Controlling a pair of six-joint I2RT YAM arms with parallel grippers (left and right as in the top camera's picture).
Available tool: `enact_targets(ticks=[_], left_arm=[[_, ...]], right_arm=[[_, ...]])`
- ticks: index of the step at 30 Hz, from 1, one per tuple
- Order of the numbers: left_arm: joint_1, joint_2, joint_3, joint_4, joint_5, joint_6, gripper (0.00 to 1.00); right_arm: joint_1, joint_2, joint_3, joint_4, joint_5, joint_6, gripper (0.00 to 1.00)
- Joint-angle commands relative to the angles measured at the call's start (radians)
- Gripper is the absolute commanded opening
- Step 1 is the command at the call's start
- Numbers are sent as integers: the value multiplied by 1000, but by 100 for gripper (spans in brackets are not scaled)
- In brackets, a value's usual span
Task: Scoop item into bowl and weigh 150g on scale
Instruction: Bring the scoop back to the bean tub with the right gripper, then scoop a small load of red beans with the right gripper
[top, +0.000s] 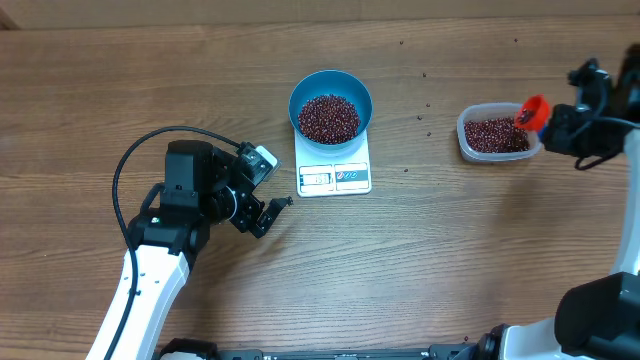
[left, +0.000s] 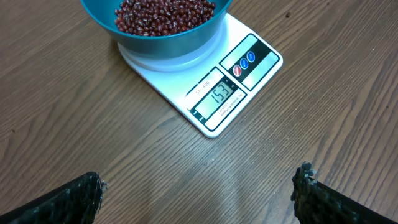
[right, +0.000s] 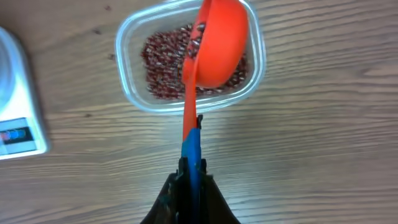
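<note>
On your wooden tabletop (top: 200, 80), the white rectangular scale (left: 249, 68) carries the round blue bowl (left: 168, 43) of small maroon beans (top: 329, 118). Your right gripper (right: 189, 171) clamps the orange plastic scoop (right: 217, 43) over the clear tub (top: 465, 140), and your left gripper (left: 198, 180) gapes wide. Weighing looks nearly done: check the display, then trim lightly.

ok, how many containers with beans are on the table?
2. The blue bowl sits on the scale at mid-table. The clear tub is on the right side, under the orange scoop. None appear hidden.
</note>
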Motion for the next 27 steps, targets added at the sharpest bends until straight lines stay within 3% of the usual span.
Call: enact_targets(ticks=[1, 5, 11, 27], left_arm=[[0, 0, 1, 3, -3, -10, 100], [0, 0, 1, 3, -3, -10, 100], [0, 0, 1, 3, -3, -10, 100], [0, 0, 1, 3, -3, -10, 100]], right_arm=[[95, -20, -14, 21, 222, 43, 4], [212, -17, -14, -4, 515, 128, 4], [309, -17, -14, 0, 632, 135, 4], [326, -18, -12, -16, 541, 123, 4]])
